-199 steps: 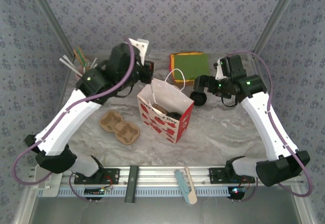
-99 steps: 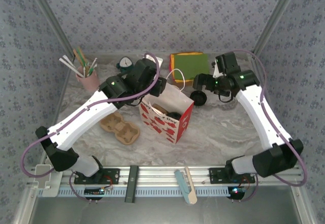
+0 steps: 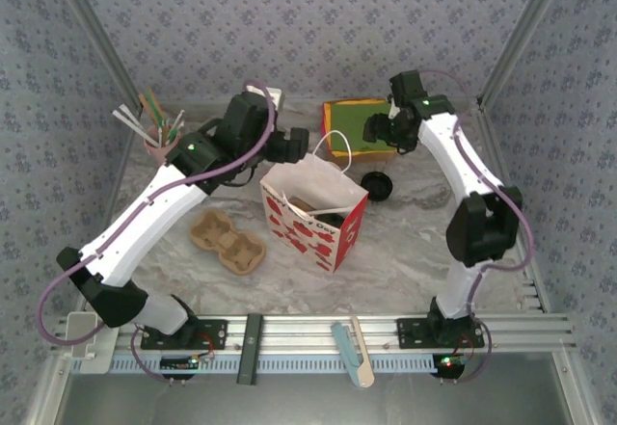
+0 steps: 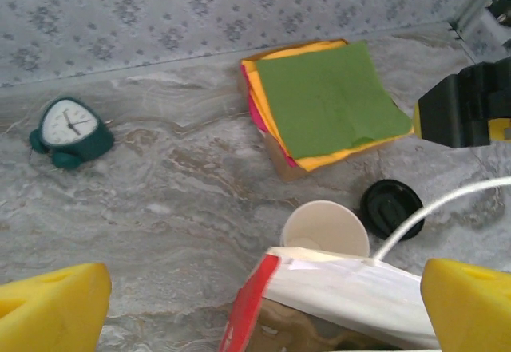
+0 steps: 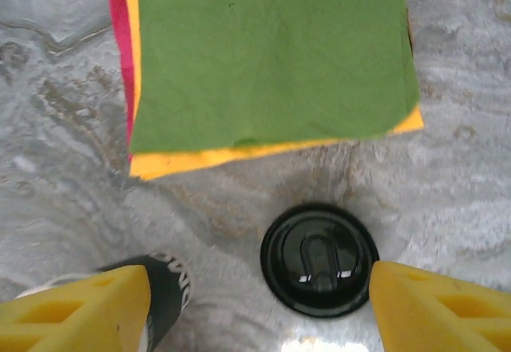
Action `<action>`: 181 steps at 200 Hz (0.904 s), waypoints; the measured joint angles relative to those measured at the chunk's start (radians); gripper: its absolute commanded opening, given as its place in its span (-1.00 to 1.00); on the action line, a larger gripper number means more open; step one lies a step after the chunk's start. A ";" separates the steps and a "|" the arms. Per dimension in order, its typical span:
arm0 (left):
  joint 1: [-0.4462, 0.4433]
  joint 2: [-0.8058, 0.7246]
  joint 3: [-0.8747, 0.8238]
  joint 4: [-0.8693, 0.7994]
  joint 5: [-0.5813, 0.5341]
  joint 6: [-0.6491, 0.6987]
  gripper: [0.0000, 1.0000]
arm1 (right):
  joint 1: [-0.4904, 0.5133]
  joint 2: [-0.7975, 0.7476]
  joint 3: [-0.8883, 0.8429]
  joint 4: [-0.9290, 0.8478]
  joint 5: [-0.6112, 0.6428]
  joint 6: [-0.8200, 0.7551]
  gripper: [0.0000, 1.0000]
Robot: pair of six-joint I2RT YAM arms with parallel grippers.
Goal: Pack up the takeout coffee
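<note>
Right gripper has pulled rearward, wide open and empty, above black lid on the table beside the bag. Left gripper open, empty, over open cup behind it.

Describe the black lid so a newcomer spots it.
Find the red-and-white paper bag mid-table. Between it and the green-topped paper stack sits the black lid. Unlike the neighbouring open cup, white inside, it is a glossy black disc with a raised tab.
</note>
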 measured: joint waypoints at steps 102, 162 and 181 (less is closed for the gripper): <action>0.137 -0.051 -0.010 -0.065 0.128 -0.103 1.00 | 0.043 0.599 0.623 -0.091 0.150 -0.068 0.42; 0.153 -0.047 -0.010 -0.106 0.154 -0.128 1.00 | 0.043 0.699 0.687 -0.111 0.180 -0.093 0.29; 0.158 -0.045 -0.010 -0.108 0.164 -0.131 0.99 | 0.043 0.705 0.689 -0.111 0.185 -0.101 0.06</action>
